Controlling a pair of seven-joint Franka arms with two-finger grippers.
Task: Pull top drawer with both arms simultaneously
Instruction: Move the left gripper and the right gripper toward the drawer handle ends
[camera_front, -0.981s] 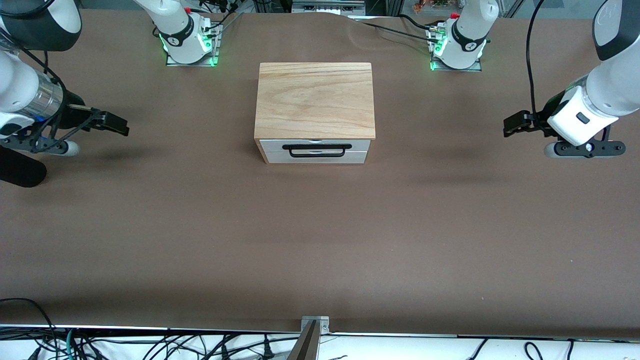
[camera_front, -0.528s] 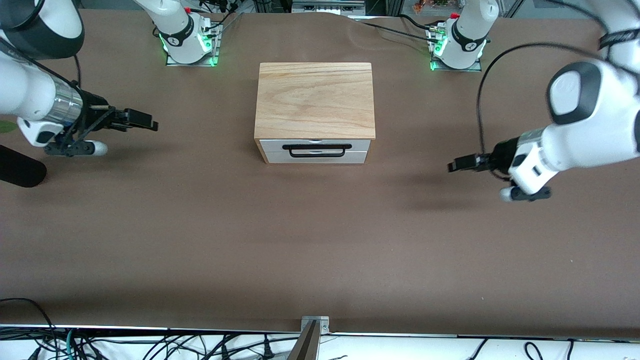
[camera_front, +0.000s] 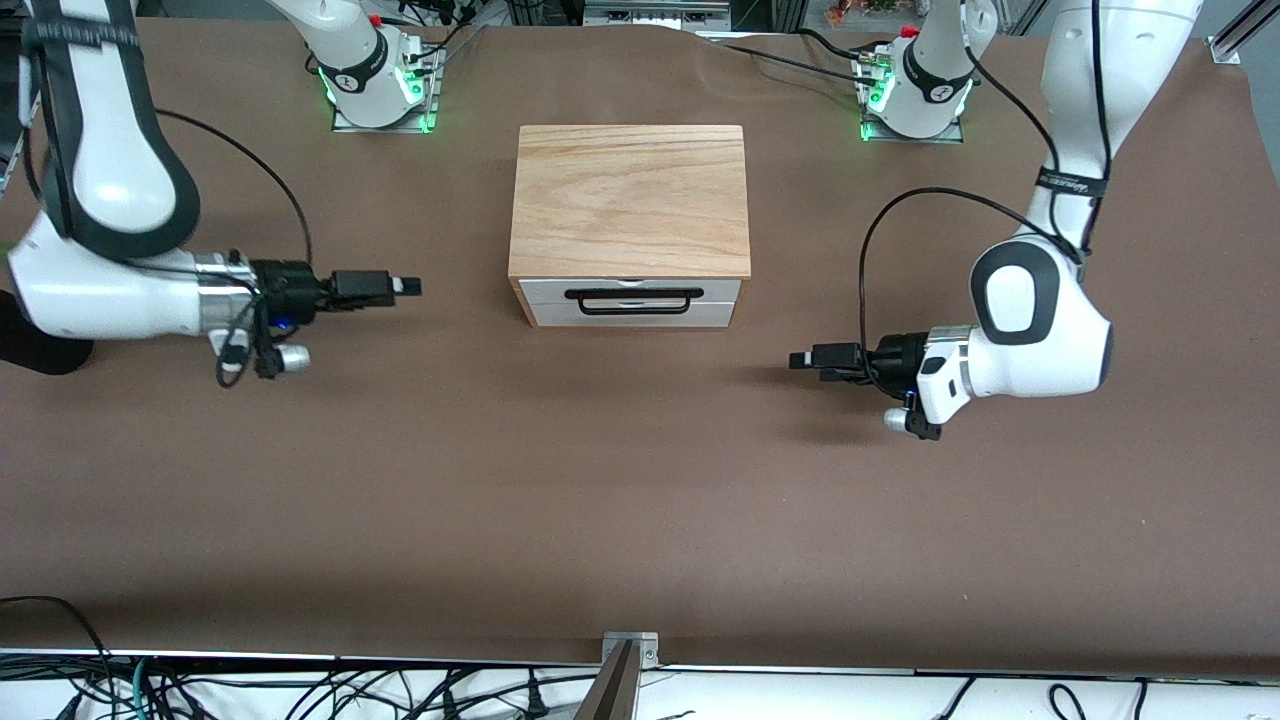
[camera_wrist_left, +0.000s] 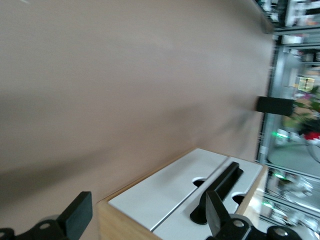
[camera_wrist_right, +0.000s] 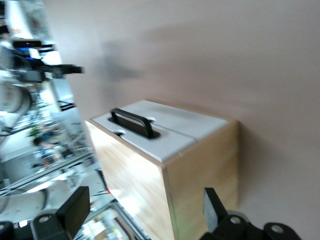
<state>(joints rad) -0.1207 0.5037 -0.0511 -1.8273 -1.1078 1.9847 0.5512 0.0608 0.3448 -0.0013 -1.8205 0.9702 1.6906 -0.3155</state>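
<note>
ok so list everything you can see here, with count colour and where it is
light wooden cabinet: one, pale wood top and sides, standing mid-table between the two arm bases
white top drawer front: one, white, on the cabinet's face toward the front camera, shut
long black wire handle: one, black, across the top drawer front
plain white lower panel: one, white, directly under the top drawer
brown table cover: one, brown, under everything
loose cables: several, black, along the table edge nearest the front camera
right gripper: one, black, over the table toward the right arm's end, open
left gripper: one, black, over the table toward the left arm's end, open
</note>
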